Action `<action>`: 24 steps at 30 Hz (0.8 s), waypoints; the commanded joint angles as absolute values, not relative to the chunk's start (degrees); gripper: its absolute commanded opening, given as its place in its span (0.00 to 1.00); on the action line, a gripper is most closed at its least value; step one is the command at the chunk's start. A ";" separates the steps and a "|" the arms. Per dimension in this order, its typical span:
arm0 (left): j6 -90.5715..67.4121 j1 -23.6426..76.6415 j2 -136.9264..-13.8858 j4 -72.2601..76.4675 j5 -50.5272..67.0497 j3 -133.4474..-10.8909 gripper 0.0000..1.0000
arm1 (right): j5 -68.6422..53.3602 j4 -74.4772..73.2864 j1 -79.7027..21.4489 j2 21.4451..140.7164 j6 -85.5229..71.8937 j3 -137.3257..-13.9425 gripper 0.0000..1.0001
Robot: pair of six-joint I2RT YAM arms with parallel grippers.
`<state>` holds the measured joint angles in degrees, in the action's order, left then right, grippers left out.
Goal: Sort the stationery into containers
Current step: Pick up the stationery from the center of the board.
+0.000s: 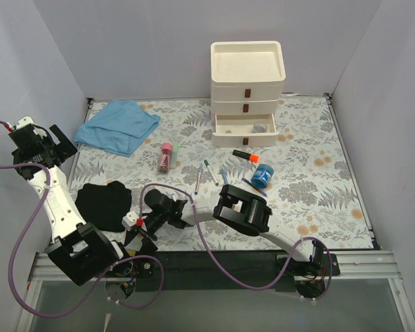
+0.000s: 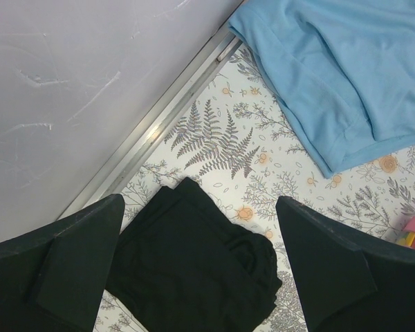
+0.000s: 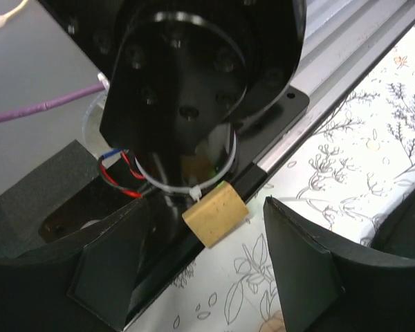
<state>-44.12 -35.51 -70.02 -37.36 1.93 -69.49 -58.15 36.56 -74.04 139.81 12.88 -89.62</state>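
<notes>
While left gripper [image 2: 199,202] hangs spread over black cloth [image 2: 194,277], right gripper [image 3: 206,206] is spread around tan block [image 3: 216,214] at table's near edge, against left arm base [image 3: 194,90]; apparently untouched.

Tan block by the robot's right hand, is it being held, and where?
No. The tan block lies loose between the right gripper's open fingers, touching neither. The left gripper is empty too.

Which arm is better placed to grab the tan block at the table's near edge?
Right. Its open hand sits either side of the tan block. The left hand hangs open over the black cloth, with the block nowhere in its view.
</notes>
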 commanded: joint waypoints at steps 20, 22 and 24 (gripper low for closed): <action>-44.56 -35.77 -66.80 -37.53 3.87 -70.75 0.92 | -52.91 34.72 -75.50 140.01 9.67 -94.04 0.70; -44.74 -35.77 -66.88 -37.70 4.13 -71.27 0.92 | -52.39 34.28 -75.50 139.66 9.49 -93.69 0.69; -44.82 -35.77 -66.97 -37.97 4.30 -71.80 0.92 | -51.77 33.58 -75.50 139.13 9.49 -93.08 0.66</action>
<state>-44.47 -35.51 -68.79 -37.47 3.07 -69.19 -53.60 34.81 -75.05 140.75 10.15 -92.18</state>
